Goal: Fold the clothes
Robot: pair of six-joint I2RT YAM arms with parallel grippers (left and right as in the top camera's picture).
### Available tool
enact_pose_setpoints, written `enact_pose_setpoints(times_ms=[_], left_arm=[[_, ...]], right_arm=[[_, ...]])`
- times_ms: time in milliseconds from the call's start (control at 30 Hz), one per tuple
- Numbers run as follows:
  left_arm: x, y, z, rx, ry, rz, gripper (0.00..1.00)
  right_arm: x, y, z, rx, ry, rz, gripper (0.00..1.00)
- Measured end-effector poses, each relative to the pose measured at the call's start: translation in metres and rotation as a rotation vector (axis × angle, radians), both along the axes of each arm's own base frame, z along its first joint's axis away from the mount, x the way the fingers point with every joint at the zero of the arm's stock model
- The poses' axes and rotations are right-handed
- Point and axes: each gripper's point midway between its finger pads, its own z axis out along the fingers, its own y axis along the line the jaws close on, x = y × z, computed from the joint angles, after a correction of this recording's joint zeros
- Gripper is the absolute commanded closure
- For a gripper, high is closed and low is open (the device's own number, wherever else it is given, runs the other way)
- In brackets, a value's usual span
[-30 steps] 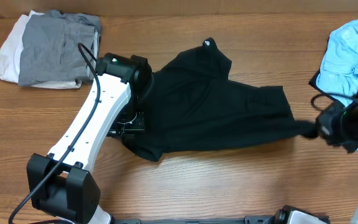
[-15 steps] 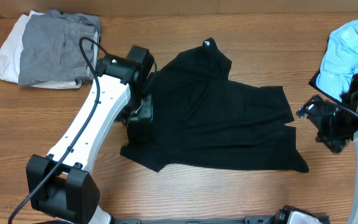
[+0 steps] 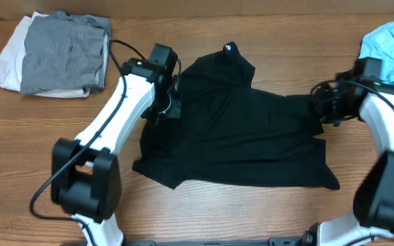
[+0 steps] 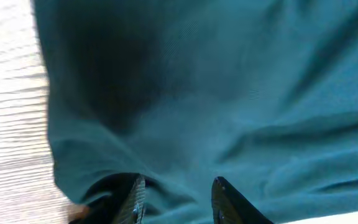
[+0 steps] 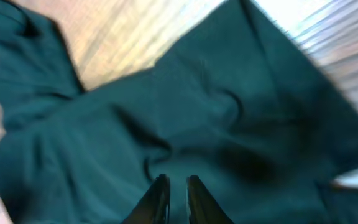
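Reaching inward over the black shirt (image 3: 238, 137), left jaws parted, right jaws narrow.

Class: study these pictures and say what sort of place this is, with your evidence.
Probably a robotics test bench for laundry folding: a left arm and right arm reach onto a black shirt on a wooden table, beside a folded grey and white pile.

black shirt (image 3: 238, 137): 1; grey garment (image 3: 60, 55): 1; white garment (image 3: 2, 65): 1; light blue garment (image 3: 388, 44): 1; table (image 3: 204, 212): 1
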Motion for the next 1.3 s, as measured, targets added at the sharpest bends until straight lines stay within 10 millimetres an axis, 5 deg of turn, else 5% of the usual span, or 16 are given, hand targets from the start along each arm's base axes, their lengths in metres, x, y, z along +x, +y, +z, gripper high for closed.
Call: enact_pose_setpoints(times_ms=[133,500,933,1300], left_arm=[[-0.002,0.000,-0.016,0.012,0.045,0.000,0.55],[-0.001,-0.001,-0.016,0.009,0.039,-0.004,0.35],[-0.001,-0.001,-0.016,0.009,0.039,-0.003,0.23],[0.000,-0.001,-0.016,0.005,0.038,-0.004,0.24]], right_arm=[[0.012,0.007,-0.030,0.017,0.022,0.019,0.90],[0.030,-0.006,-0.070,-0.074,0.043,-0.048,0.92],[0.056,-0.027,-0.075,-0.198,-0.028,-0.100,0.93],[0.082,-0.070,-0.073,-0.376,-0.050,-0.204,0.96]])
